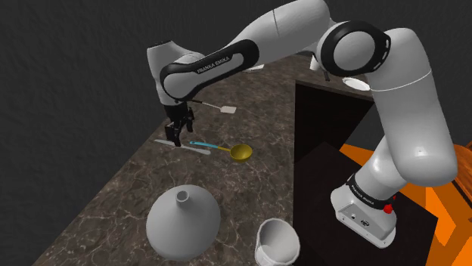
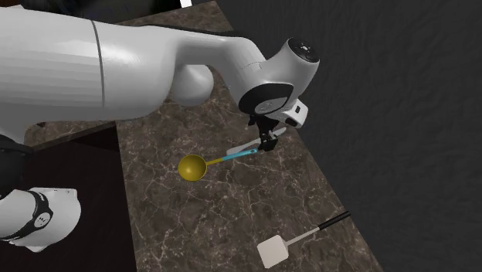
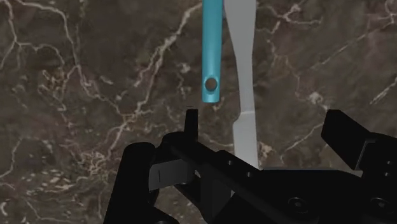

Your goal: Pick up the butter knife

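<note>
Countertop of dark marbled stone carries everything here. Over it my white Franka arm hangs its all-black two-finger gripper close to the surface, fingers spread and clasping nothing.

In the shoulder view a round grey narrow-necked vase stands well apart at six o'clock from the gripper, and a white cup at five. A ladle with a gold bowl and blue handle lies just beside the target. The flat grey butter knife lies on the stone between the fingers, untouched.

I judge this the pre-grasp step. Next I would lower slightly and close across the knife's narrow width, keeping off the blue handle.

In the shoulder view the counter's edge runs near the knife at nine o'clock. Open stone lies toward two o'clock, up to a white square spatula.
</note>
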You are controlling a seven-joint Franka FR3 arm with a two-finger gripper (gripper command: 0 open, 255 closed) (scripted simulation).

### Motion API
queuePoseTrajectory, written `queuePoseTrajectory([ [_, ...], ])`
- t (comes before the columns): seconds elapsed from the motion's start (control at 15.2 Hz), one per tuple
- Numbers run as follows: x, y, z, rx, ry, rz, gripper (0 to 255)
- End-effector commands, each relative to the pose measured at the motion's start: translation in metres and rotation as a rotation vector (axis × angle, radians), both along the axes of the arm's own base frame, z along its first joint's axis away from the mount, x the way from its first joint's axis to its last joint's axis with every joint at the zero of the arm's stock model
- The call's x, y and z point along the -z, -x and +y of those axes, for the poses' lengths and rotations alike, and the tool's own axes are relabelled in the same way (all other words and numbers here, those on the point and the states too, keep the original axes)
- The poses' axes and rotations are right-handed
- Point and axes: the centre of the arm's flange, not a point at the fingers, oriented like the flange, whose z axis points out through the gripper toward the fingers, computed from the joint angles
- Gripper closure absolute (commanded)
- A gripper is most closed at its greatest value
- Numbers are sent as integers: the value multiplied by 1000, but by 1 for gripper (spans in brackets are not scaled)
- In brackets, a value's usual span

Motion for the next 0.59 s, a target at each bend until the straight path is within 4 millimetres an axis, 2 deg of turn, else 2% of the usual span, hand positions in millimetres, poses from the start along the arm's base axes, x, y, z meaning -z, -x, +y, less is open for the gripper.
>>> queuePoseTrajectory([
  [0.0,11,-2,2,-6,1,1,0],
  [0.33,37,-2,2,-6,1,1,0],
  [0.46,40,-2,2,-6,1,1,0],
  [0.53,40,-2,3,-5,1,1,255],
])
